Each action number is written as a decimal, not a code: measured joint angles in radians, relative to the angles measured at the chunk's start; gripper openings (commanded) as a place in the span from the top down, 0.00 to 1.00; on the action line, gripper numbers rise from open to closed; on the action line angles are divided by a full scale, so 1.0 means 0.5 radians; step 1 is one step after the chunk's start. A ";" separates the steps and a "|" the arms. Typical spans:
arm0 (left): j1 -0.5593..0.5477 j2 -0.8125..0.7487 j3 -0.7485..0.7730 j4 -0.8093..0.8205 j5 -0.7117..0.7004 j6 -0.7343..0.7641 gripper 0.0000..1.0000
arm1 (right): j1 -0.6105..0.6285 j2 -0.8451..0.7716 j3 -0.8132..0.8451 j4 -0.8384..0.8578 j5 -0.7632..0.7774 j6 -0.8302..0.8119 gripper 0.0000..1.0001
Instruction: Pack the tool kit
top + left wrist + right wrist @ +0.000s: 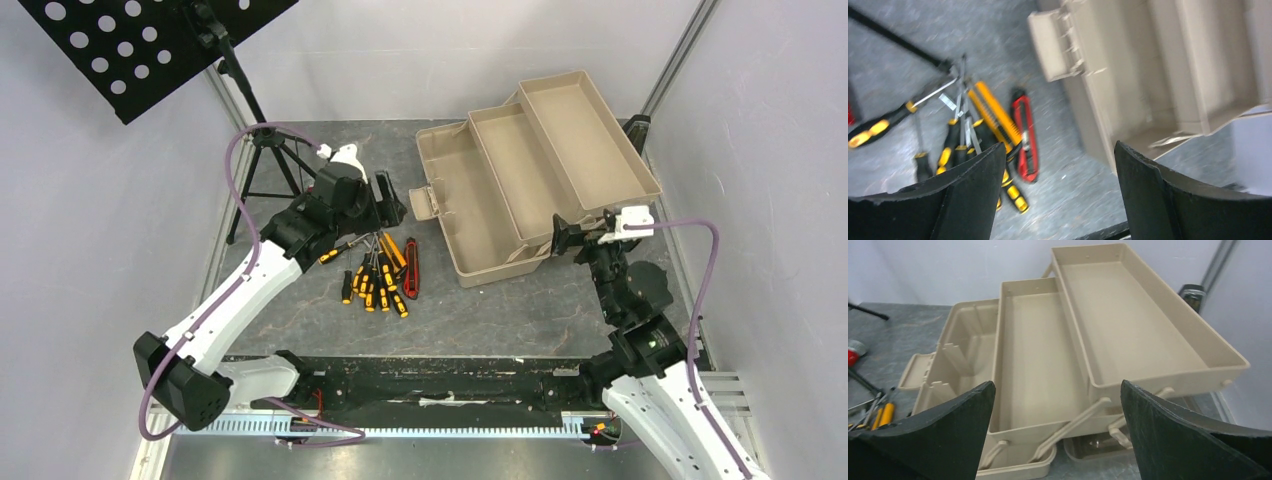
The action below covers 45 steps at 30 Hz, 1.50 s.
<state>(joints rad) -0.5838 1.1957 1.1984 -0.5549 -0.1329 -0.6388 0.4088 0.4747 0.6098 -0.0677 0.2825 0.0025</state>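
Note:
The tan toolbox (pixel 530 175) stands open at the back right, its fold-out trays spread and empty; it also shows in the left wrist view (pixel 1158 75) and the right wrist view (pixel 1058 360). Several yellow-and-black screwdrivers (pixel 375 285) lie in a pile left of it, with an orange utility knife (pixel 394 250) and a red utility knife (pixel 411 268); the screwdrivers (pixel 953 145), orange knife (pixel 993 117) and red knife (pixel 1025 137) show in the left wrist view. My left gripper (pixel 390 205) is open and empty above the pile's far end. My right gripper (pixel 565 240) is open and empty at the toolbox's near corner.
A black tripod music stand (pixel 240 80) stands at the back left, its legs (pixel 265 170) beside my left arm. Walls close in the table on left, back and right. A black rail (pixel 420 375) runs along the near edge between the arm bases.

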 measured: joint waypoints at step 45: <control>0.000 0.902 -0.414 -0.082 -0.037 -0.397 0.75 | 0.249 -0.657 -0.784 0.509 0.403 -0.278 0.02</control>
<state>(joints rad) -0.5838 1.6466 0.9913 -0.5961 -0.1513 -0.8375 0.5331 0.1463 0.2176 0.1867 0.4839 -0.1364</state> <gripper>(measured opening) 0.393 0.982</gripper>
